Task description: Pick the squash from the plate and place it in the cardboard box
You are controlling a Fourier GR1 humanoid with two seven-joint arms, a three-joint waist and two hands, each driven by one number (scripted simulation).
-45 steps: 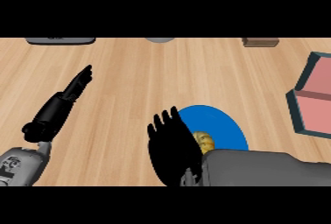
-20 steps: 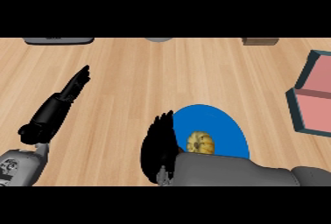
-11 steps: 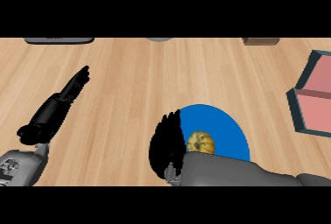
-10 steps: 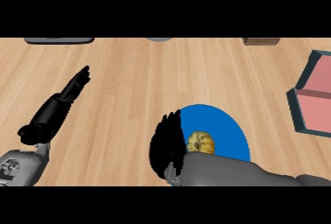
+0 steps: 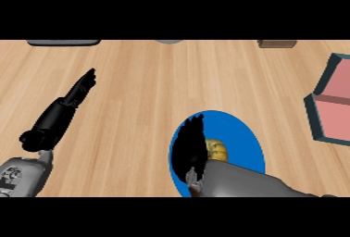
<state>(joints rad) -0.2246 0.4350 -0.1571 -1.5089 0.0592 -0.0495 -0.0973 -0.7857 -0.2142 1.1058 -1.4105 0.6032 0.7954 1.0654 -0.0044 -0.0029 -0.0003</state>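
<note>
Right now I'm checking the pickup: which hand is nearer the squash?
Right. The right hand is over the blue plate, right beside the squash; the left hand lies far off on the counter.

One cam only: head view, looking steeply down on the wooden counter point(image 5: 150, 83) from above the robot's side, so nothing shared w/ another view. Forearms enter from the lower edge. It's fairly close: blue plate point(image 5: 239, 139) fills lower centre, box point(image 5: 331, 106) is cropped at right, and far-edge objects are cut off, probably kitchenware.
</note>
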